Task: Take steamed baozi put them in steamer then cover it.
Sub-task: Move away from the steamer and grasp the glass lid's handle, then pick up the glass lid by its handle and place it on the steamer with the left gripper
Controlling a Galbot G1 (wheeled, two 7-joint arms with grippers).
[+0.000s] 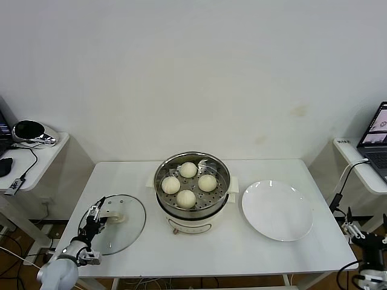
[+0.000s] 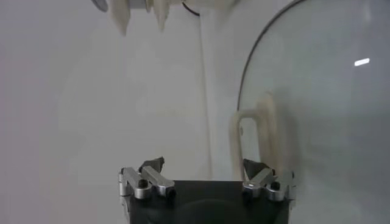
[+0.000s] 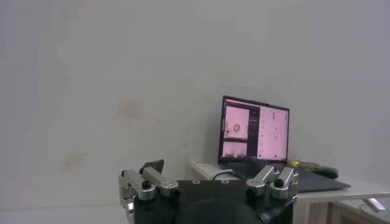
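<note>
Four cream-white round baozi [image 1: 188, 183] already sit in the shiny round steel steamer [image 1: 192, 187] at table centre, so covering remains. The round glass lid [image 1: 124, 223] lies flat to its left – the left gripper [image 1: 95, 221], jaws spread wide, hovers beside the lid's cream loop handle [image 2: 255, 141] (long axis running away from the jaws). The right gripper [image 1: 364, 235], also released, waits off the table's right edge.

Head camera looks steeply down on the whole bench [image 1: 121, 175]. Left wrist camera sits close above the glass lid [image 2: 317, 109], shared with head view. Right wrist camera faces a laptop [image 3: 255, 135] off-bench.
</note>
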